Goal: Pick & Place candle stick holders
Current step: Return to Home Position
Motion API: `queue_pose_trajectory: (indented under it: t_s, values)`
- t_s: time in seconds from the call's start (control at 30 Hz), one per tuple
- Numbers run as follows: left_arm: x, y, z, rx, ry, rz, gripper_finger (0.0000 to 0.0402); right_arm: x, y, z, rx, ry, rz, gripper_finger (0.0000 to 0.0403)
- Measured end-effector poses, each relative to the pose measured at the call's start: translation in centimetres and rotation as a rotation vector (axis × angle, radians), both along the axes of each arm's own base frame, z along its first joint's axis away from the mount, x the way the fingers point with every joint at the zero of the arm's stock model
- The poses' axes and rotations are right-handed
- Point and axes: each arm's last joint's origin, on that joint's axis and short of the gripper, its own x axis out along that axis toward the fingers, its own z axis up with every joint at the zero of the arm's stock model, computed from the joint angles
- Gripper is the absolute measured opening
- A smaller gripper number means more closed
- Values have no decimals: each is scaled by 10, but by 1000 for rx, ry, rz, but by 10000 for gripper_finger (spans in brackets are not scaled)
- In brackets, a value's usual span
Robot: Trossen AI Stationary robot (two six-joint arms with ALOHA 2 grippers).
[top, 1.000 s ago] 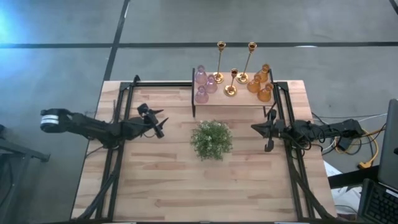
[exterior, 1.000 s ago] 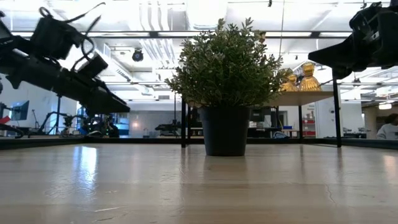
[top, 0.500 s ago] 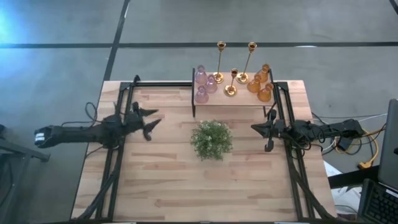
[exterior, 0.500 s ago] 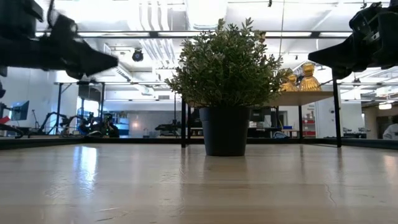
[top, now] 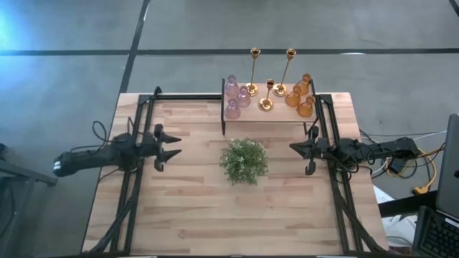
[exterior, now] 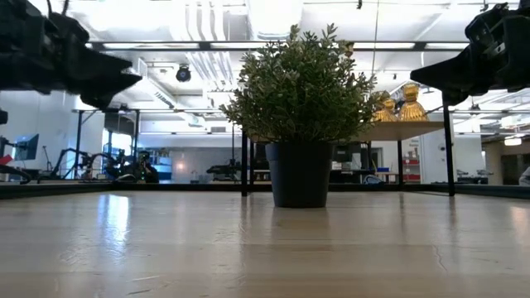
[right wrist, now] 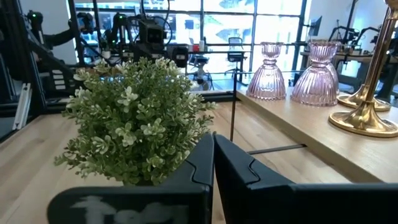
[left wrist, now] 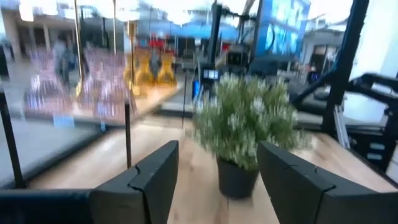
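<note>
The nine candle stick holders (top: 269,94) stand on the shelf (top: 262,116) at the desk's (top: 201,215) 12 o'clock edge. The left hand (top: 174,146), spread and empty, hovers at 9 o'clock. The right hand (top: 294,148), pressed together, sits at 3 o'clock, nearer the shelf.

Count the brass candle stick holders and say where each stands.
3, all on the shelf: left tall brass holder and right tall brass holder at the back, short brass holder in front between them. None seems hidden.
</note>
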Motion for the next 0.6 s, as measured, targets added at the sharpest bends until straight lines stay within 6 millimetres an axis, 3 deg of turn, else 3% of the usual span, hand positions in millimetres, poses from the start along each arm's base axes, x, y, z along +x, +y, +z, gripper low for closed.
queue_pose_trajectory:
  t_s: [0.6]
  values:
    - [-3, 0, -3, -56, 8, -2, 223, 0, 0, 0, 0, 0, 0, 9]
